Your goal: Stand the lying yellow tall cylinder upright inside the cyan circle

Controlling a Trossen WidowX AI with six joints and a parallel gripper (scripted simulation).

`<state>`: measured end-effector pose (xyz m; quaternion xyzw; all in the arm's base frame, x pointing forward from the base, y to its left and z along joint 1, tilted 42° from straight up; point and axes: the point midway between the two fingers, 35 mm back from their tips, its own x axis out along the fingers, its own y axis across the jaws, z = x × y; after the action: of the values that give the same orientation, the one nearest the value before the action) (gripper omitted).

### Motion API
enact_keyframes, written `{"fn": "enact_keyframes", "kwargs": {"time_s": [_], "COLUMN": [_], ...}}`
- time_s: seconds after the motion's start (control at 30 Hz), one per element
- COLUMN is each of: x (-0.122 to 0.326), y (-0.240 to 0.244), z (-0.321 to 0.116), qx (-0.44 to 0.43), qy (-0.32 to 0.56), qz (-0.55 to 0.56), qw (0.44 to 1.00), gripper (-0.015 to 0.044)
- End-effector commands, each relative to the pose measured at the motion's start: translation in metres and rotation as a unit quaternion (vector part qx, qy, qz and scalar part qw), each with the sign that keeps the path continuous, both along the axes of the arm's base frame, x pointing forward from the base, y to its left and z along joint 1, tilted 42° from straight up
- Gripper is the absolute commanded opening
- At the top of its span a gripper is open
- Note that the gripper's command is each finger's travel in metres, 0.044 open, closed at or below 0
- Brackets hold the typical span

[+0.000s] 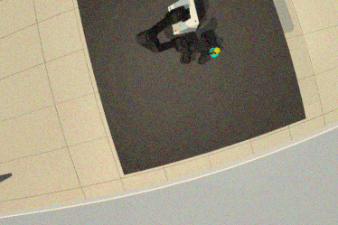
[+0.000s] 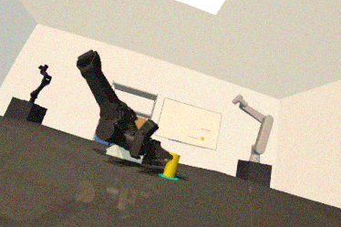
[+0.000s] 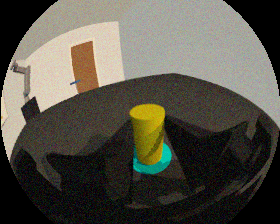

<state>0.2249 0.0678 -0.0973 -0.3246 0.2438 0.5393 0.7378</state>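
The yellow tall cylinder point(image 1: 217, 50) point(image 2: 171, 166) point(image 3: 148, 137) stands about upright, with its lower end at the cyan circle point(image 2: 163, 176) point(image 3: 167, 157). In the wrist view cyan shows around the foot, on both sides and in front. Whether the foot touches the surface or hangs just above it, I cannot tell. My gripper point(image 2: 171, 158) point(image 3: 148, 121) is shut on the cylinder, with one dark finger on each side of it. In the top view the fingertips are hard to make out against the dark mat.
The dark mat point(image 1: 181, 121) lies under the arm. The white base plate point(image 1: 193, 17) is behind the gripper. In the exterior view, another arm on a dark block point(image 2: 253, 173) stands at the right, and a black arm on a block point(image 2: 25, 109) at the left, both in the background.
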Motion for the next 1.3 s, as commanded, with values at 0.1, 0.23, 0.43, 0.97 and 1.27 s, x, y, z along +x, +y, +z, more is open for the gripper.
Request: {"fn": "enact_keyframes", "kwargs": {"time_s": [0.1,0.23,0.43,0.97,1.27], "x": [0.000,0.000,0.000,0.005,0.001], "y": [0.000,0.000,0.000,0.022,0.051], "z": [-0.001,-0.001,-0.001,0.026,0.059], "qx": [0.003,0.003,0.003,-0.001,0.005], "qy": [-0.002,-0.002,-0.002,-0.001,-0.004], "qz": [0.002,0.002,0.002,0.004,0.005], "qw": [1.000,1.000,1.000,1.000,1.000], "gripper": [0.0105,0.0157,0.0315,0.0400,0.0400]}}
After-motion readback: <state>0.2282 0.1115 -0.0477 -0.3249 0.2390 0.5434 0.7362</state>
